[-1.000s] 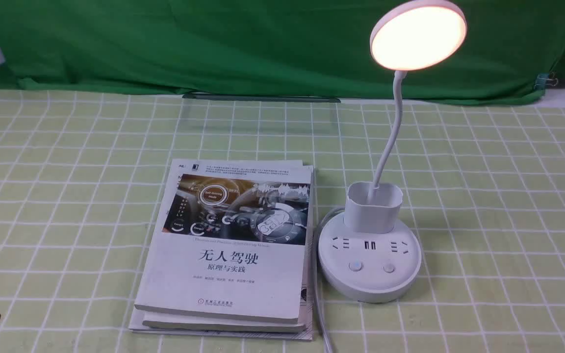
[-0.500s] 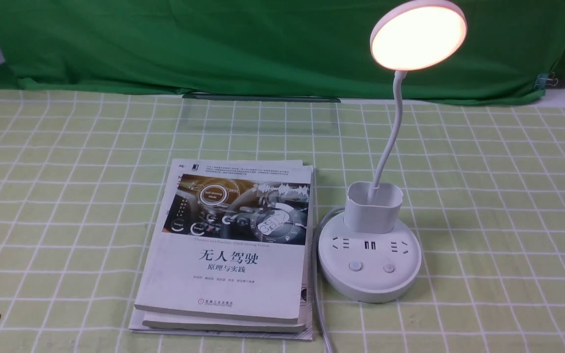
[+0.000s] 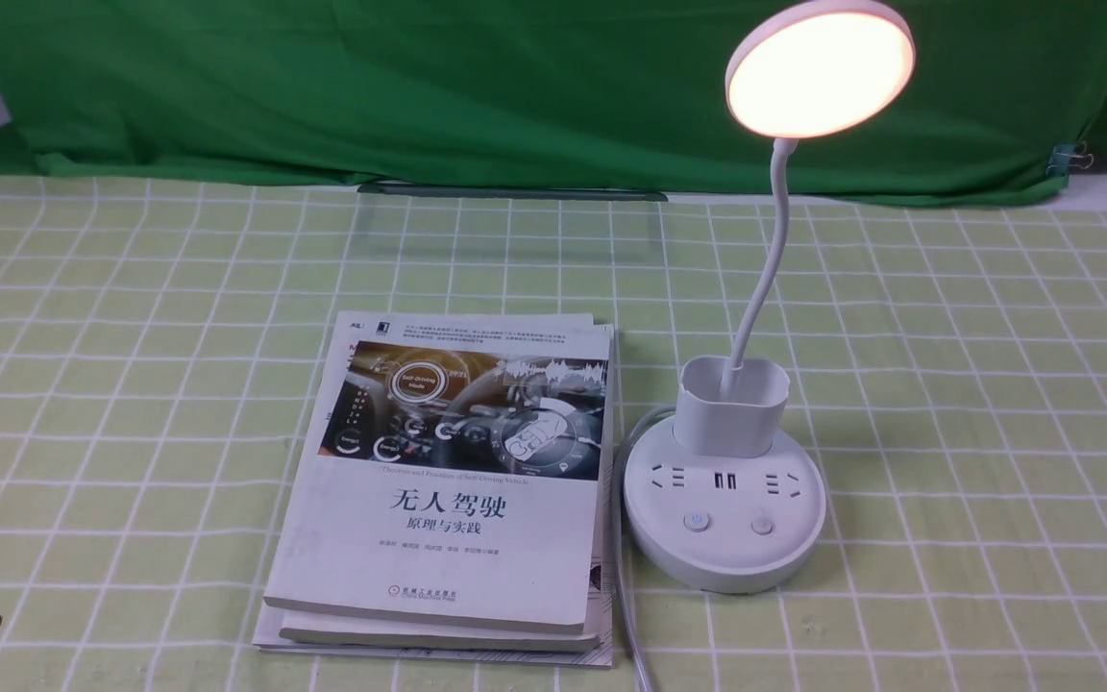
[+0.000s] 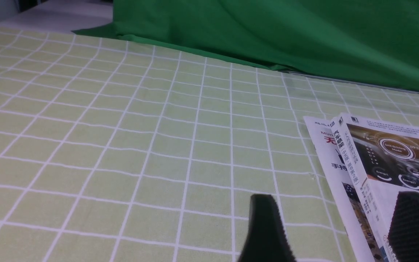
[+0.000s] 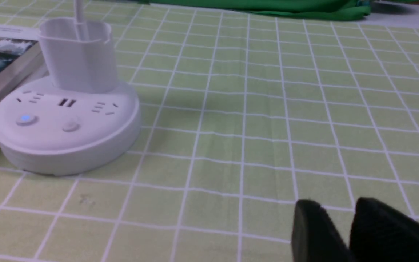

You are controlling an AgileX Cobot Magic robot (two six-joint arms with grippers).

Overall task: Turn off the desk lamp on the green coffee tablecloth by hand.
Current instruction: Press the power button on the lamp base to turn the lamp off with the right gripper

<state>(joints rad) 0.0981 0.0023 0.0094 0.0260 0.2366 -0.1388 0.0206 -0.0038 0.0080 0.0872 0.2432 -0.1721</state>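
Nothing visibly moves from the earlier front frames to this one. The lit lamp (image 3: 734,500) stands upright on the green checked tablecloth (image 3: 947,404), right of a stack of books (image 3: 448,538), its cord running between them. Its round head tilts on a bent neck, so light probably falls over the cloth; its two buttons face up on the base, presumably for easy pressing. The right tool (image 5: 336,218) waits near the lamp, fingers slightly apart, holding nothing, perhaps set on that side to reach a button. The left tool (image 4: 335,222), fingers wide apart and empty, is farther off, seemingly unneeded.
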